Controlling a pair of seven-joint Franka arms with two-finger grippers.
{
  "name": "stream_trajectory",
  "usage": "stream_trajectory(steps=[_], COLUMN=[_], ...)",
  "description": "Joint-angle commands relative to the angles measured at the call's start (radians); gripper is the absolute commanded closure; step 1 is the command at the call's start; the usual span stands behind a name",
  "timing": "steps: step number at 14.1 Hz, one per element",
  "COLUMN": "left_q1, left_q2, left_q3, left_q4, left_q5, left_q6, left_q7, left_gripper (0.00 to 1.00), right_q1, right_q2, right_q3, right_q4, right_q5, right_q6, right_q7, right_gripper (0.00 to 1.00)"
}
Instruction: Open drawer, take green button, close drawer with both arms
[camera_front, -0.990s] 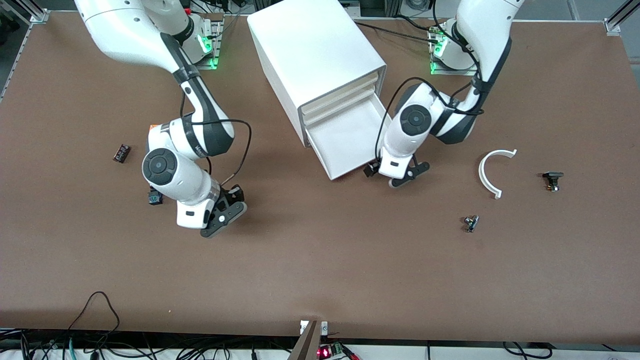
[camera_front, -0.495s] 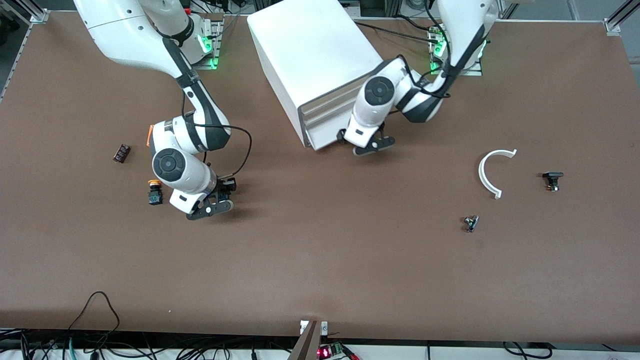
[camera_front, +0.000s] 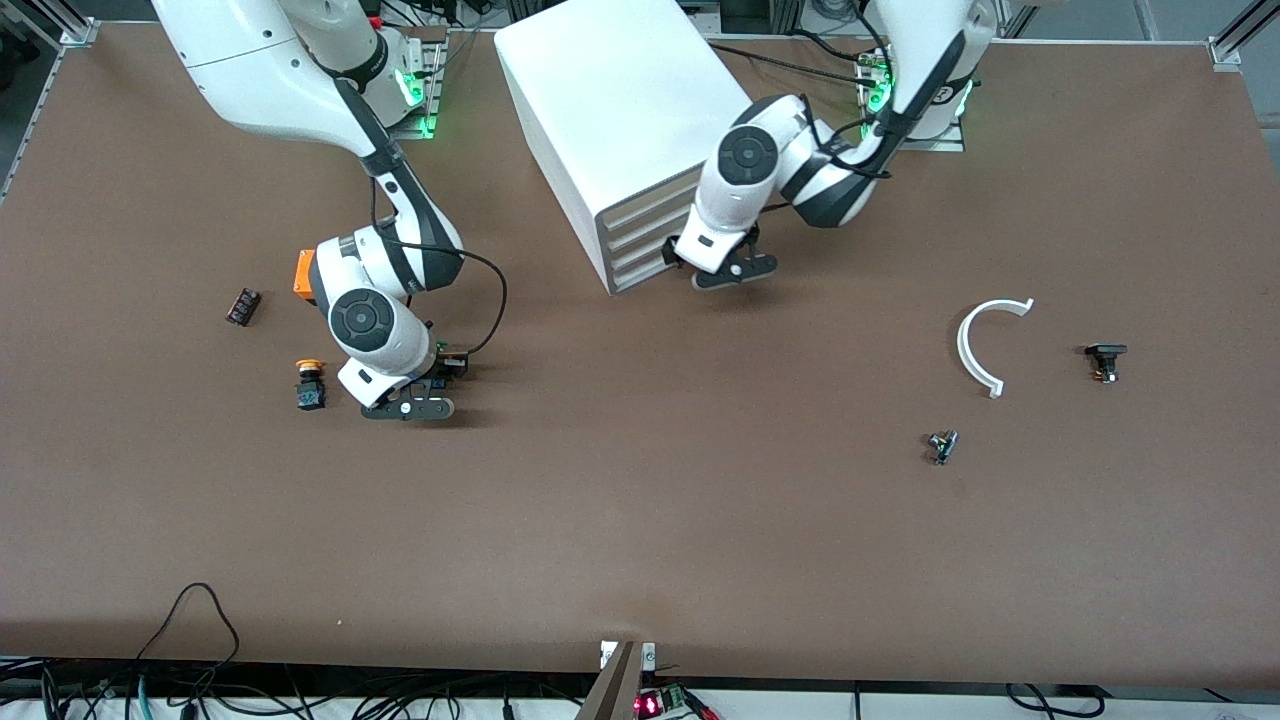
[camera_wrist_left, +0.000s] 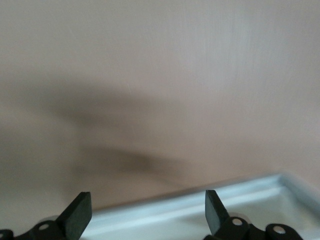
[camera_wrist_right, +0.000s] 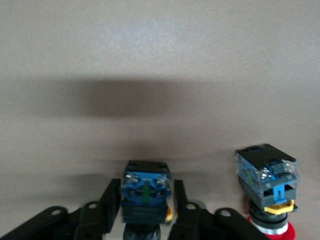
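Note:
The white cabinet (camera_front: 620, 100) has all its drawers in. The bottommost drawer (camera_front: 640, 275) sits flush with the ones above it. My left gripper (camera_front: 735, 272) hangs open just in front of that drawer front, holding nothing. In the left wrist view the left gripper (camera_wrist_left: 147, 217) stands wide over a white edge (camera_wrist_left: 240, 197). My right gripper (camera_front: 407, 408) is low on the table toward the right arm's end. In the right wrist view the button (camera_wrist_right: 146, 192), blue-black bodied with its cap hidden, stands between the right gripper's (camera_wrist_right: 146, 210) fingers, with thin gaps on both sides.
Another push button (camera_front: 310, 385) with a reddish cap (camera_wrist_right: 272, 227) stands close beside the right gripper. A small dark part (camera_front: 243, 306) lies farther toward that table end. A white curved piece (camera_front: 985, 345) and two small dark parts (camera_front: 1105, 360) (camera_front: 941, 446) lie toward the left arm's end.
The left gripper pushed the open bottom drawer fully shut. The right arm came down to the table beside the other button, and its fingers eased apart around the button.

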Motion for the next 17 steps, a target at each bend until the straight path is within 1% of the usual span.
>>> stream_trajectory(steps=[1, 2, 3, 4, 5, 6, 8, 9, 11, 13, 14, 15, 17], left_q1=[0.157, 0.187, 0.195, 0.201, 0.215, 0.236, 0.261, 0.265, 0.267, 0.279, 0.284, 0.287, 0.287], left_q2=[-0.136, -0.167, -0.191, -0.229, -0.260, -0.288, -0.343, -0.374, -0.418, -0.429, -0.429, -0.429, -0.420], left_q3=[0.014, 0.055, 0.095, 0.118, 0.137, 0.164, 0.200, 0.226, 0.284, 0.344, 0.362, 0.375, 0.376], left_q4=[0.028, 0.054, 0.077, 0.094, 0.136, 0.192, 0.276, 0.305, 0.361, 0.426, 0.453, 0.468, 0.465], left_q5=[0.038, 0.038, 0.038, 0.038, 0.038, 0.026, 0.023, 0.023, 0.025, 0.025, 0.023, 0.025, 0.025], left_q6=[-0.018, -0.020, -0.026, -0.076, -0.159, -0.289, -0.507, -0.594, -0.719, -0.808, -0.840, -0.854, -0.856], left_q7=[-0.002, -0.002, 0.015, 0.077, 0.178, 0.293, 0.459, 0.520, 0.651, 0.754, 0.791, 0.811, 0.815], left_gripper=[0.00, 0.00, 0.00, 0.00, 0.00, 0.00, 0.00, 0.00, 0.00, 0.00, 0.00, 0.00, 0.00], right_q1=[-0.002, -0.003, -0.003, -0.003, -0.005, -0.014, -0.028, -0.040, -0.043, -0.072, -0.095, -0.118, -0.170], right_q2=[-0.071, -0.094, -0.110, -0.126, -0.146, -0.172, -0.222, -0.238, -0.240, -0.241, -0.249, -0.265, -0.317], right_q3=[-0.002, -0.002, -0.002, -0.002, -0.002, -0.002, -0.004, -0.005, -0.012, -0.012, -0.010, -0.007, -0.001], right_q4=[0.010, 0.018, 0.035, 0.054, 0.077, 0.096, 0.149, 0.192, 0.298, 0.401, 0.439, 0.465, 0.464], right_q5=[-0.012, -0.013, -0.013, -0.013, -0.013, -0.015, -0.013, -0.015, -0.026, -0.027, -0.026, -0.024, -0.021], right_q6=[-0.007, -0.026, -0.044, -0.076, -0.119, -0.160, -0.257, -0.317, -0.461, -0.568, -0.619, -0.653, -0.667], right_q7=[0.065, 0.065, 0.067, 0.067, 0.067, 0.067, 0.065, 0.065, 0.061, 0.056, 0.053, 0.047, -0.046], right_gripper=[0.00, 0.00, 0.00, 0.00, 0.00, 0.00, 0.00, 0.00, 0.00, 0.00, 0.00, 0.00, 0.00])
